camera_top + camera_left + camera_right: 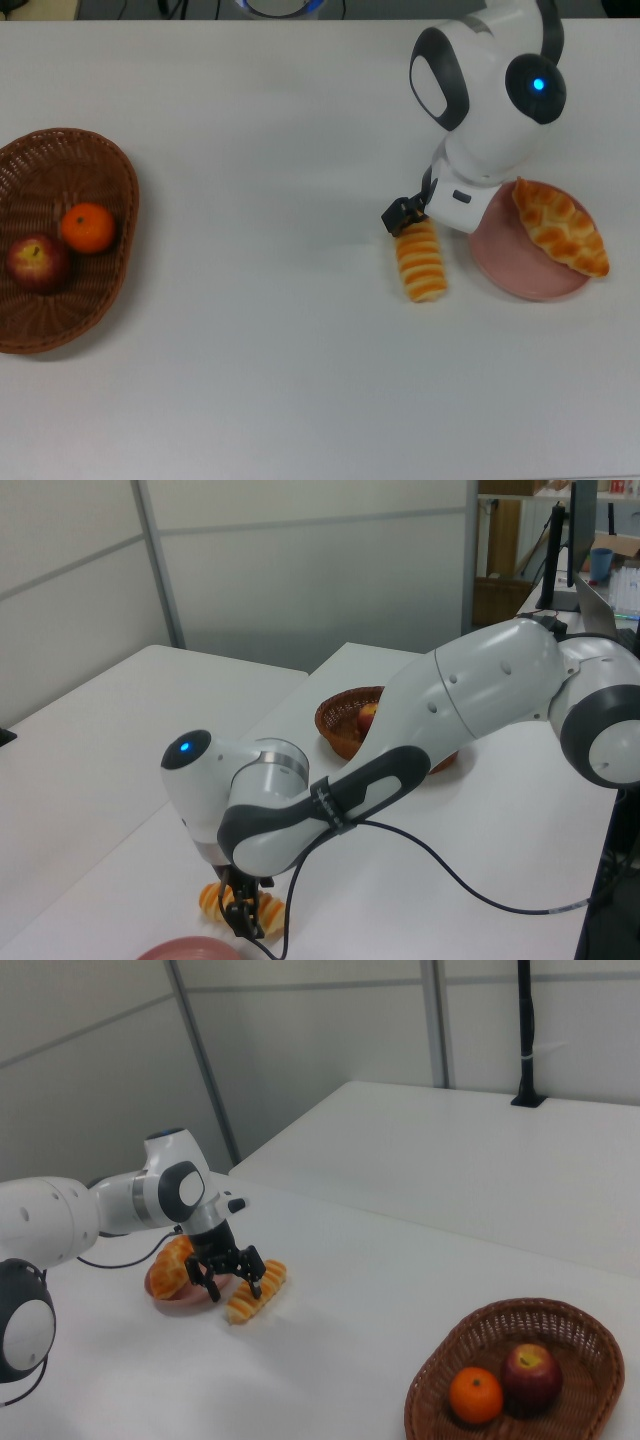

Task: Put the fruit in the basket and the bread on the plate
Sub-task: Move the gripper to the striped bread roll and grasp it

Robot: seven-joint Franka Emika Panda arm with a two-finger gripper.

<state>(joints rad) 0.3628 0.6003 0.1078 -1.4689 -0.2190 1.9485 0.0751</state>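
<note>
One striped roll (421,260) lies lengthwise up-down in top view; gripper (230,1278) fingers spread astride.

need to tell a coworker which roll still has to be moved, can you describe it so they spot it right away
Find the pink plate at the top view's right end of the white table. The striped roll lies on the bare table just off the plate's left rim in the top view, with the gripper open astride its far end. Unlike the braided roll resting on the plate, it is straight with orange-and-cream ridges.
</note>
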